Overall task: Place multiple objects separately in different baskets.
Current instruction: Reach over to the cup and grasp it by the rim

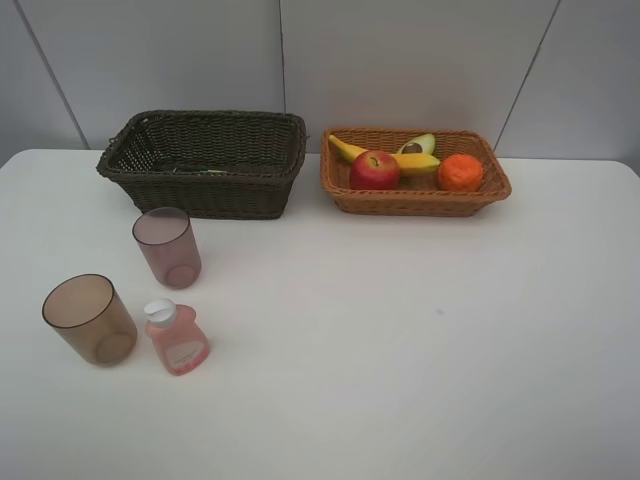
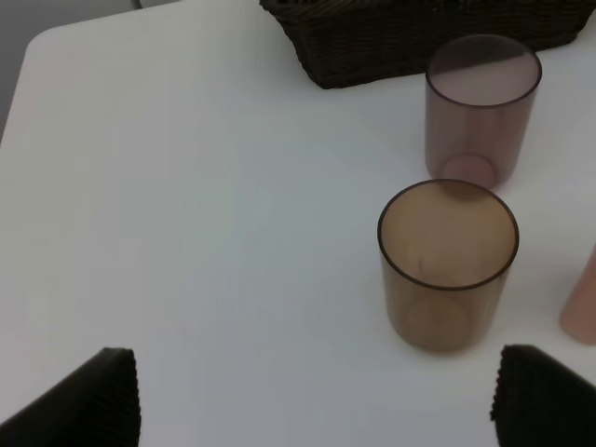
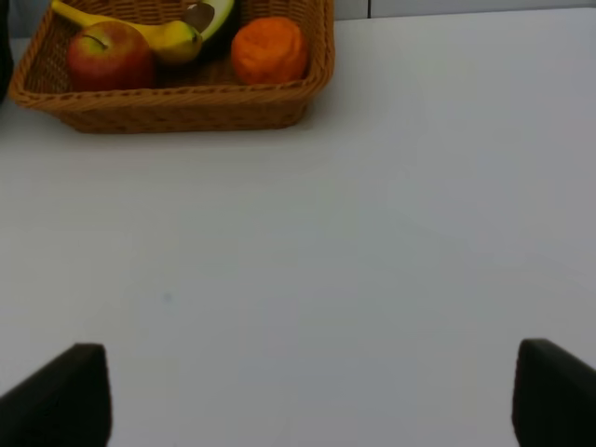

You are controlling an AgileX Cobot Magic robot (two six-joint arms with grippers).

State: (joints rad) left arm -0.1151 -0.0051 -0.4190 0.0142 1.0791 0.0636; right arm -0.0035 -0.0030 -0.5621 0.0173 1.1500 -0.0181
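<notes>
The fingertips (image 2: 88, 400) are black, seemingly ribbed along inner edges.

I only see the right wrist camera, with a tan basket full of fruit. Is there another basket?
Observer: Yes, a dark basket stands to the left of the tan basket in the high view.
Operator: Is anything outside the baskets?
Observer: A pinkish cup, a brown cup and a pink bottle sit in front of the dark basket.
Operator: Is the left pincer holding one?
Observer: No, the left pincer is open and empty, with the brown cup just ahead of it.
</notes>
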